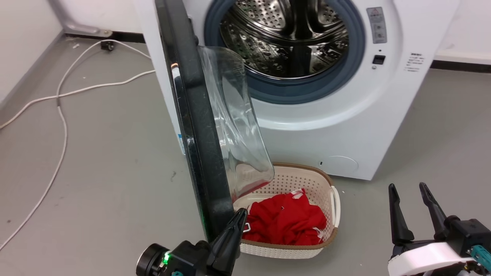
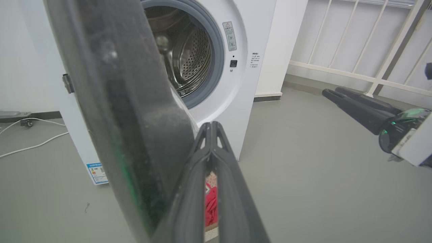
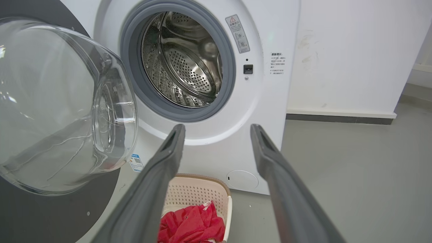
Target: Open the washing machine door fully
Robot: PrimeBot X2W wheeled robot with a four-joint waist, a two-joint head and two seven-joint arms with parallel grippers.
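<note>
The washing machine door [image 1: 195,126], a glossy black disc with a bulging clear glass bowl [image 1: 238,122], stands swung out about edge-on to the head view, hinged at the machine's left. The same door [image 2: 114,101] fills the left of the left wrist view, and its glass bowl [image 3: 64,104] shows in the right wrist view. My left gripper [image 1: 241,215] is shut, its fingertips just right of the door's lower rim, on the inner side; contact cannot be told. My right gripper [image 1: 408,189] stands open at the lower right, holding nothing. The steel drum hole [image 1: 284,34] is uncovered.
A cream laundry basket [image 1: 333,199] with red cloth [image 1: 285,220] sits on the floor before the machine, under the door's sweep. White cables [image 1: 61,115] trail over the grey floor at the left. A wall runs along the far left; a white railing [image 2: 364,40] stands to the right.
</note>
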